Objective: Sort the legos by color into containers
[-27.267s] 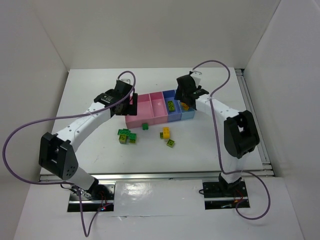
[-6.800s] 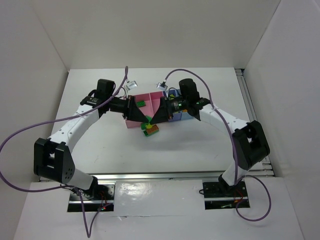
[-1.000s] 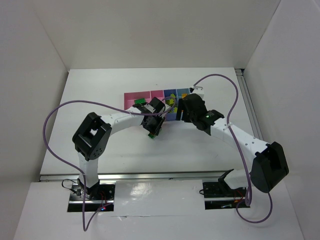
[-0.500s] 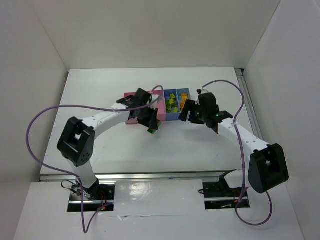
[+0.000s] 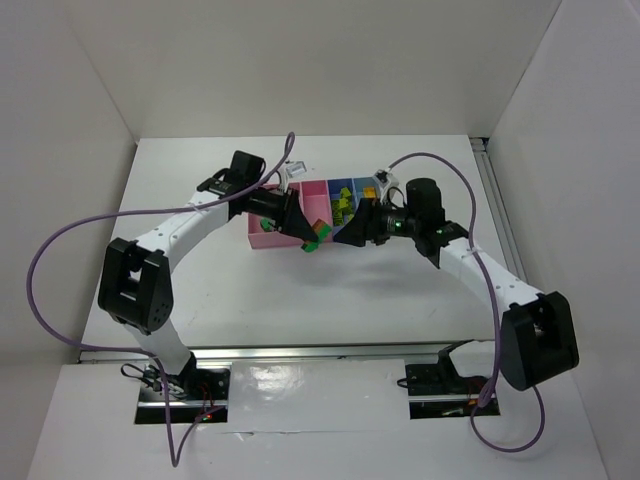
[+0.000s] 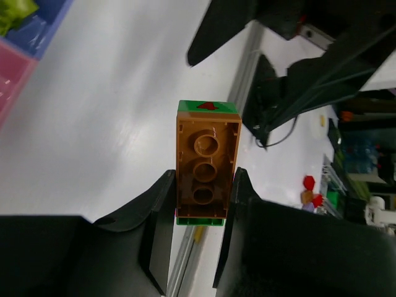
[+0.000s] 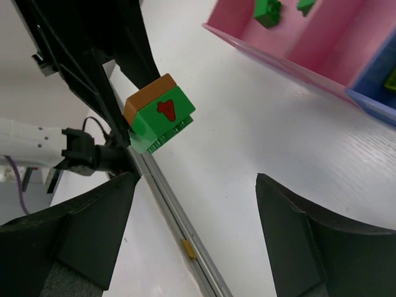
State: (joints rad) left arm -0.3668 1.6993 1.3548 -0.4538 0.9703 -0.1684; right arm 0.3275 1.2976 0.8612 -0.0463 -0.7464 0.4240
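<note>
My left gripper [image 6: 203, 178] is shut on a stacked pair of legos [image 6: 206, 158]: an orange brick pressed onto a dark green one with a red mark [image 7: 159, 111]. In the top view the pair [image 5: 316, 238] hangs just in front of the containers [image 5: 262, 233]. My right gripper [image 7: 197, 179] is open and empty, facing the pair from the right [image 5: 343, 238] with a small gap. Dark green legos [image 7: 267, 12] lie in a pink bin [image 7: 322, 37]. Lime legos [image 5: 343, 207] lie in a blue bin. Yellow and orange legos [image 5: 369, 190] lie in the far right bin.
The row of bins sits mid-table behind both grippers. Both arms reach inward, nearly tip to tip. A metal rail [image 5: 310, 350] runs along the table's near edge. White walls close in the left, right and back.
The left arm has swung out to the left and turned its gripper rightward with the stacked pair. The right gripper has moved closer, turned to face the pair and opened wider.
</note>
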